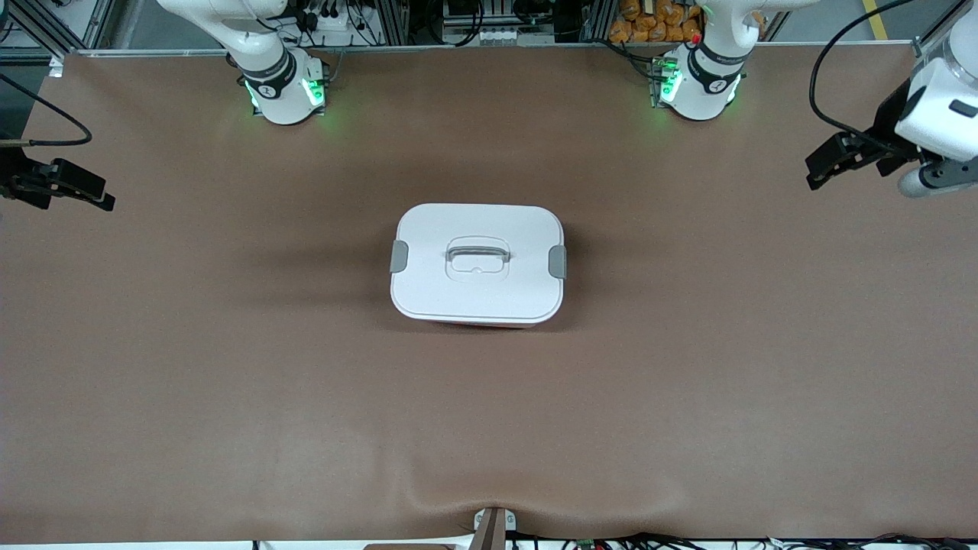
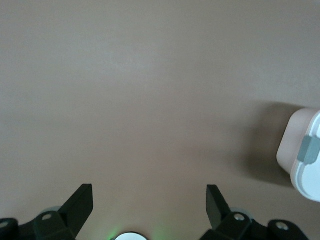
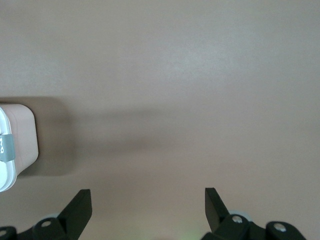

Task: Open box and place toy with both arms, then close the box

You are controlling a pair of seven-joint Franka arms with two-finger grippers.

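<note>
The box (image 1: 477,263) stands shut in the middle of the table, its white lid on, with a grey clip at each end (image 1: 398,257) (image 1: 558,262) and a recessed handle (image 1: 478,253) in the centre. A strip of pink tub shows under the lid's near edge. The toy is out of view. My left gripper (image 1: 816,177) is open and empty, up over the table's left-arm end; its wrist view shows the box's end (image 2: 302,152). My right gripper (image 1: 103,200) is open and empty over the right-arm end; its wrist view shows the box's end too (image 3: 15,145).
The brown table cover (image 1: 229,367) lies flat around the box, with a small ripple at the near edge by a bracket (image 1: 493,523). Both green-lit arm bases (image 1: 286,88) (image 1: 699,84) stand at the table's back edge.
</note>
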